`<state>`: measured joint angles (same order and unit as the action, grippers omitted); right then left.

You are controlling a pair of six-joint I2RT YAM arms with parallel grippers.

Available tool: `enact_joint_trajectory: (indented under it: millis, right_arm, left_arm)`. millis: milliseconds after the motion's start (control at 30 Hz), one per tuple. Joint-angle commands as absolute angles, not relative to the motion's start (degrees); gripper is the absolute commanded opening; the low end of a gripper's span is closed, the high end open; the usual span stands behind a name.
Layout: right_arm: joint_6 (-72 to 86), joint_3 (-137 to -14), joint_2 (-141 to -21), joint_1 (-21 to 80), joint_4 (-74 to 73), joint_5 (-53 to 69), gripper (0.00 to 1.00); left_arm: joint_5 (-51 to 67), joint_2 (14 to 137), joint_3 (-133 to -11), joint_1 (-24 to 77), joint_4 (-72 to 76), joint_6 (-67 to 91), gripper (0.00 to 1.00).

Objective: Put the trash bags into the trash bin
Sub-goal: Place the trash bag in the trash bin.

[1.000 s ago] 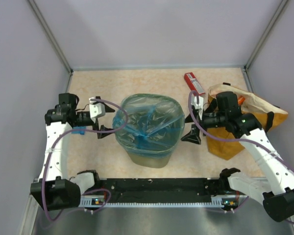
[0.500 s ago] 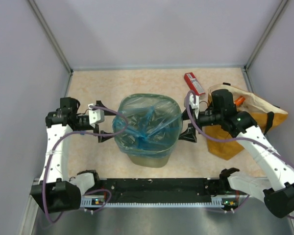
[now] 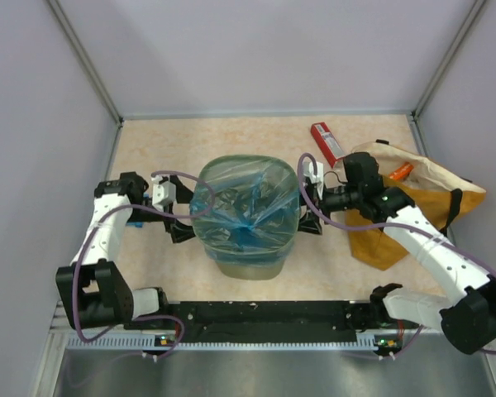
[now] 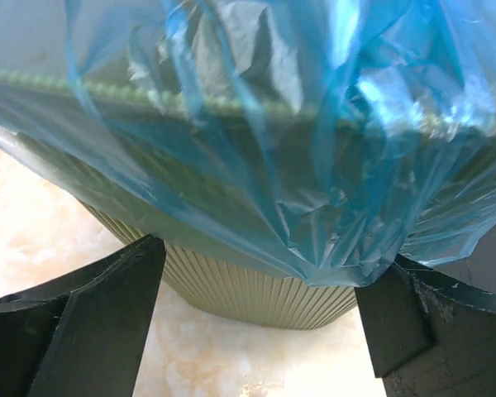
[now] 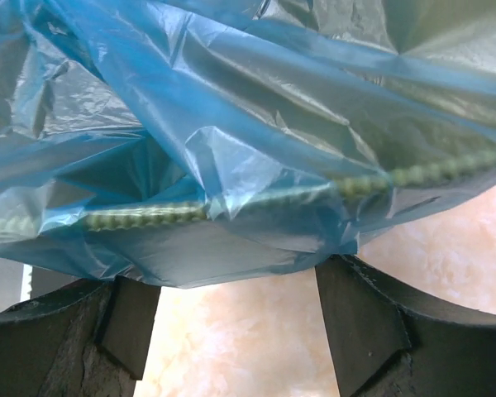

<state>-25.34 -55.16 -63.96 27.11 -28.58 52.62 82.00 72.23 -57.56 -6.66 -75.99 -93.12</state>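
bag location: the trash bag [image 3: 248,203], a big light-blue sack, sits in the trash bin [image 3: 250,269] at table centre. Its mouth is folded over the rim and a skirt hangs down the outside.
bin: upright, ribbed olive plastic, tapering to a narrower base. It stands between my two arms.
bag axis: as I read it, long axis vertical, matching the bin's. Mouth faces up, closed end down inside. Creases converge near the middle of the opening.
left pincer: the left gripper [image 3: 180,213] is released. Its jaws are spread wide on the bin's left side, nothing between them but hanging film and the bin wall behind it. On the left wrist view the hem hangs just above the fingers [image 4: 99,314].
right pincer: the right gripper [image 3: 308,201] is at the bin's right rim, jaws apart. On the right wrist view the hem droops to about the fingertips [image 5: 360,318], with no pinch on it that I can see.
handling: I judge the film very light, soft, slippery, crinkly and easy to tear on the bin. No stiffness, so it won't hold shape.
where to grip: I'd take the loose hem below the rim on each side, film only, not the bin.
clutter: mustard sack [image 3: 413,211] and red box [image 3: 326,142] at right, not mine to touch.
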Motion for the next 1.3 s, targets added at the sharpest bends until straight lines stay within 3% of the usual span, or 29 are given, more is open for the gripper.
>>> enact_joint_trajectory:
  millis: [0, 167, 467, 967, 1100, 1200, 1267]
  right_arm:
    - [-24.43, -55.28, -68.02, 30.06, -22.51, 52.74, 0.69]
    - [-23.82, -54.93, -71.19, 30.76, -18.2, 52.12, 0.67]
    - [-25.14, -53.52, -75.76, 30.76, -13.45, 48.52, 0.66]
    - [-30.58, -49.66, -78.58, 28.84, -12.92, 40.96, 0.53]
    - [-31.02, -49.66, -79.63, 26.02, -13.09, 41.48, 0.4]
    - [-31.81, -50.45, -80.59, 25.23, -14.23, 42.01, 0.2]
    - [-32.08, -50.89, -81.12, 25.22, -14.85, 42.62, 0.03]
  left_arm:
    - [85.6, 77.42, -58.0, -5.71, -78.74, -103.51, 0.94]
    - [87.44, 84.1, -61.7, -5.8, -87.97, -113.11, 0.86]
    - [87.89, 88.67, -60.91, -5.8, -87.98, -117.94, 0.83]
    - [84.46, 96.06, -59.94, -11.33, -87.89, -124.27, 0.77]
    - [83.76, 97.12, -59.68, -12.57, -87.98, -125.07, 0.76]
    - [83.5, 97.65, -59.85, -12.74, -88.07, -125.42, 0.69]
    - [83.41, 98.0, -60.03, -13.01, -87.98, -125.51, 0.58]
